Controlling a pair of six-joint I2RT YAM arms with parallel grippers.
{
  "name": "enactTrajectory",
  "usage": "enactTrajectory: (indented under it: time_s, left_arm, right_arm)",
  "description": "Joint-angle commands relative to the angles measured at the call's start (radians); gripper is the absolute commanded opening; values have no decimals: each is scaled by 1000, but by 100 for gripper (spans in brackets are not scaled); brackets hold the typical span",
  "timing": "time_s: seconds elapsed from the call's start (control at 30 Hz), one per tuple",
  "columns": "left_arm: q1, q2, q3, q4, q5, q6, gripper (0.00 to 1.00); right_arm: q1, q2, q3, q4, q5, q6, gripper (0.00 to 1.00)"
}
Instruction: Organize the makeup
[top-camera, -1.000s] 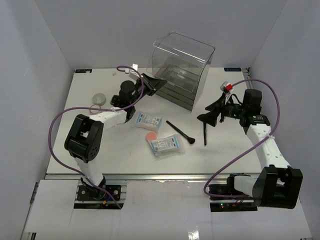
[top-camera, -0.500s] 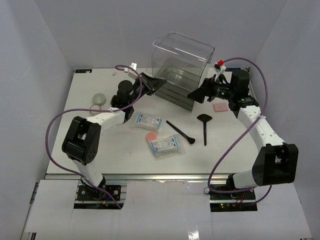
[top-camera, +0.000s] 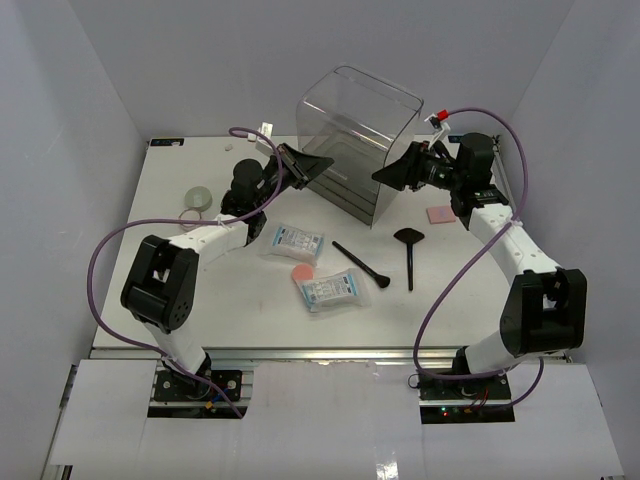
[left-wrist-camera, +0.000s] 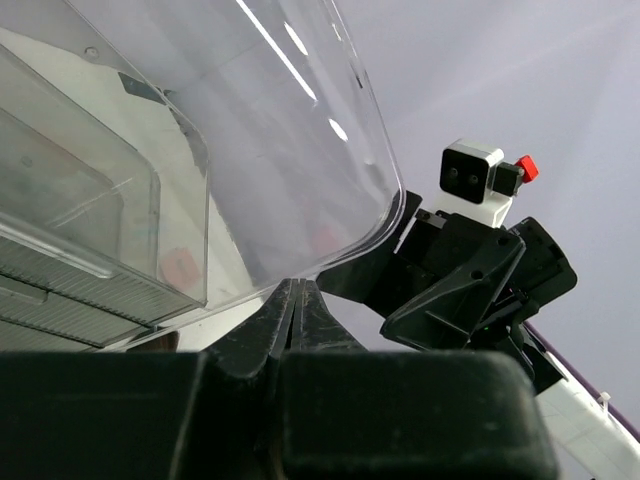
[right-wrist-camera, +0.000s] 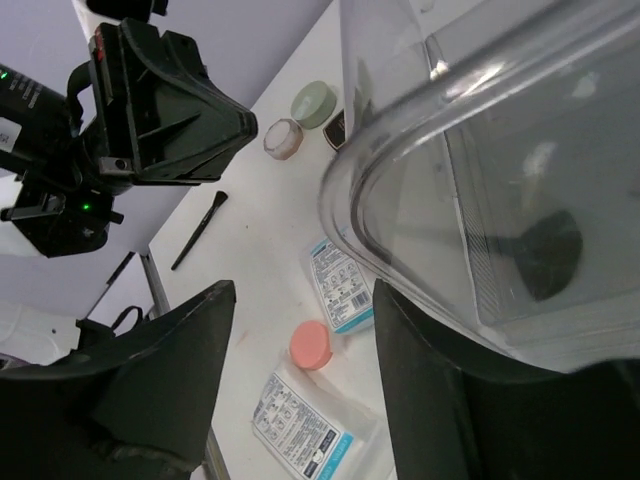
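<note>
Left claw (top-camera: 322, 166) shut, tips against upright clear plastic box (top-camera: 365, 115); right claw (top-camera: 386, 177) part-open astride its wall. White-blue sachets (top-camera: 297, 240), black brushes (top-camera: 362, 264) lie frame centre. We advise square grip, slow moves.

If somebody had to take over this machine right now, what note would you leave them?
Left claw: shut, tips at the clear box's lower edge; I cannot tell whether it pinches it.
Right claw: open, straddling the box's right edge.
Makeup, all loose on the table: two sachets, round pink puff and thin brush mid-table; fan brush and square pink puff to the right; white round pad far left.
Done: nothing sorted yet.
Left: every item, presumably into the box.
</note>
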Motion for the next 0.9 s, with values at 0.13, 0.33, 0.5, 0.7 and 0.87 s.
enactTrajectory:
  time_s: [0.13,0.33,0.5,0.7,0.87]
  left_arm:
    - [18,-64,15,9,15,15,0]
    - [34,-85,-57,-58,-34,64,19]
    - [42,-12,-74,-40,-52,60,36]
    - [42,156,34,4,-26,21,46]
    - [42,248,125,-7,-24,14,48]
  right_arm:
    - [14,12,11,231,-82,91,56]
    - [13,-42,2,131,-90,-22,60]
    - [6,-142,-92,76,-154,-189,68]
    - [-14,-256,-223,74,-249,-300,70]
    - [-33,-281,-256,76,-256,-321,71]
